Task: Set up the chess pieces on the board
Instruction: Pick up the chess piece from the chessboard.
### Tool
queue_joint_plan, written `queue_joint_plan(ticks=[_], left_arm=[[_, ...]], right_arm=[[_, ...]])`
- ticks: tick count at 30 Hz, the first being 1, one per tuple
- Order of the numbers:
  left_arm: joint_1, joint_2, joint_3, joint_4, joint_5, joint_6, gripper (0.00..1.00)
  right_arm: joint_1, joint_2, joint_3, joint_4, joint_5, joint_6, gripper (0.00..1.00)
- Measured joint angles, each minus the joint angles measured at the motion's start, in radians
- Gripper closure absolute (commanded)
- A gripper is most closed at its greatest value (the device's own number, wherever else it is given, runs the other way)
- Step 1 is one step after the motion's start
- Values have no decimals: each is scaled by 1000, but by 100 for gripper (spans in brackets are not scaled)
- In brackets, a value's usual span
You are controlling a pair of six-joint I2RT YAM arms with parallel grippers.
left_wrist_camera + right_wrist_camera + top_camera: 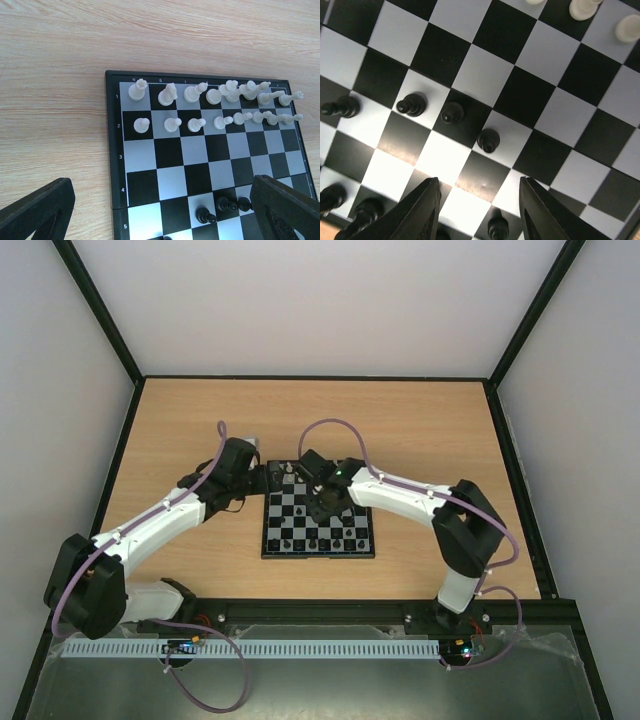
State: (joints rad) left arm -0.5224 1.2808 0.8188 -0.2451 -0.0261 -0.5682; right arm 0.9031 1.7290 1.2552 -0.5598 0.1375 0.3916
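The board (318,554) lies in the middle of the table. Two rows of cream-white chess pieces (215,95) stand along its far edge. Black pawns (489,140) stand in a slanted line on the near half, and other black pieces (332,196) sit behind them. My right gripper (480,200) hovers open just over the black side. A black piece (498,228) stands on the square between its fingers (422,212), touching neither. My left gripper (160,220) hangs wide open over the board's left side, by the white rows, with nothing in it.
The wooden table (430,430) is walled by a black frame (310,377) and pale panels. Both arms reach in from the near rail (320,612); the left wrist (240,465) sits at the board's far-left corner.
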Motion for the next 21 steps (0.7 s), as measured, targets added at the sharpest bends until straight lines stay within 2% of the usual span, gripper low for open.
queue_joint_plan(ticks=[6, 14, 18, 21], left_arm=[[0, -6, -2, 0, -2, 0, 0], [0, -17, -3, 0, -8, 0, 0], [0, -17, -7, 0, -8, 0, 1], [0, -17, -9, 0, -8, 0, 0]], right_arm=[[0, 102, 39, -1, 27, -13, 59], [-1, 150, 66, 1, 50, -22, 63], [-10, 166, 66, 5, 52, -26, 73], [-17, 173, 66, 5, 51, -27, 76]])
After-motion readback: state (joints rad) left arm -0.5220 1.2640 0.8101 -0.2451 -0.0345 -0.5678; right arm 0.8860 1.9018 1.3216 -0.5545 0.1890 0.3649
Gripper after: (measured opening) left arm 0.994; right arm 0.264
